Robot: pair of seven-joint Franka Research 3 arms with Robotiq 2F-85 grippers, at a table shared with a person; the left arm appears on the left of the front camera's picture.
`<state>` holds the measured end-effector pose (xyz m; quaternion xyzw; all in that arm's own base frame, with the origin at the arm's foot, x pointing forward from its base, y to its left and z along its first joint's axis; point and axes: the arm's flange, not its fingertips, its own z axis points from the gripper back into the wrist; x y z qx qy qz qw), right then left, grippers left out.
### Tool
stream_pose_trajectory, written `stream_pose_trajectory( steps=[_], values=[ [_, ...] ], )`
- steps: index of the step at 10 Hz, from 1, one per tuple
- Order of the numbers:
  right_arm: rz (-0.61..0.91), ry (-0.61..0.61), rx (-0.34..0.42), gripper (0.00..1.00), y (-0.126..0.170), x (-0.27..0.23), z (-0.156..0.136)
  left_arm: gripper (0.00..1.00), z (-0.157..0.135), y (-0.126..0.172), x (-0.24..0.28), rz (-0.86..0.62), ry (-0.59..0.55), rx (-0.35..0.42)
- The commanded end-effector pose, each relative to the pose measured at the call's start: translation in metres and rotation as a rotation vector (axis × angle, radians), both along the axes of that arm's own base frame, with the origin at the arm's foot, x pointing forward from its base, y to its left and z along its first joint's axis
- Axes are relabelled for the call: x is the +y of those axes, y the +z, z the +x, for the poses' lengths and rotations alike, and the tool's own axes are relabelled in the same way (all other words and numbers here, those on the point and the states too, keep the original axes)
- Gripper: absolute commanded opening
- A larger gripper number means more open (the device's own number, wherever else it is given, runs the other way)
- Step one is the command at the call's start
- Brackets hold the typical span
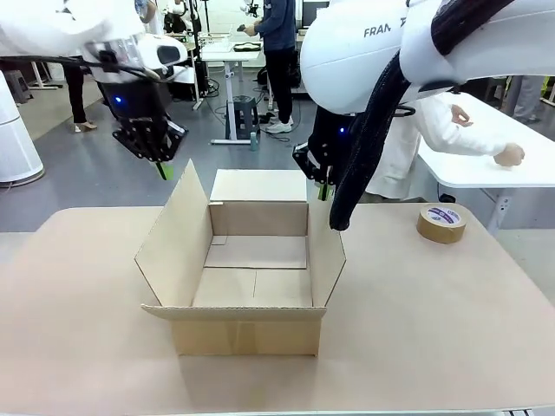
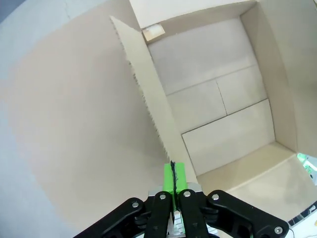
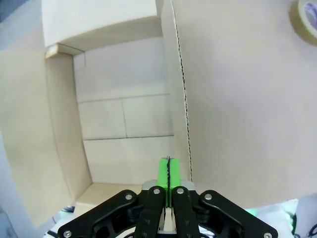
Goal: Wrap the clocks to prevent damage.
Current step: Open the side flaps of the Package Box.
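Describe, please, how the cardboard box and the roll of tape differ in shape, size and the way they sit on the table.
The cardboard box is large and rectangular, while the roll of tape is small and round. The cardboard box stands mid-table with its flaps open, while the roll of tape lies flat near the far right edge. Both are brown and rest on the table.

The front view looks from the robot's side across the tabletop [image 1: 434,329], slightly down onto the open cardboard box [image 1: 251,286]. The left wrist view looks steeply down along the left tool [image 2: 173,171], close above the box's left flap. The right wrist view looks along the right tool [image 3: 169,168], above its right flap. All three share the box's floor.
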<state>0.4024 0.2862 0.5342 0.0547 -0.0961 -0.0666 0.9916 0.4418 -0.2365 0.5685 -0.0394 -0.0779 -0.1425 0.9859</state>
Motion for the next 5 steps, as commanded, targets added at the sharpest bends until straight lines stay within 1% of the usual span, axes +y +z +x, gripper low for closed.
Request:
stream_pose_trajectory(
  steps=[1,4,5],
  values=[
    [-0.012,-0.031,0.036,0.01,-0.008,0.0,0.007,0.0,0.01,-0.024,-0.014,0.006,0.026,0.025],
    [-0.022,-0.062,0.054,0.01,-0.022,-0.012,0.014,0.0,0.032,-0.062,-0.015,0.023,0.055,0.094],
    [-0.051,-0.08,0.069,0.01,-0.035,-0.018,0.018,0.0,0.038,-0.079,-0.013,0.053,0.077,0.119]
  ],
)
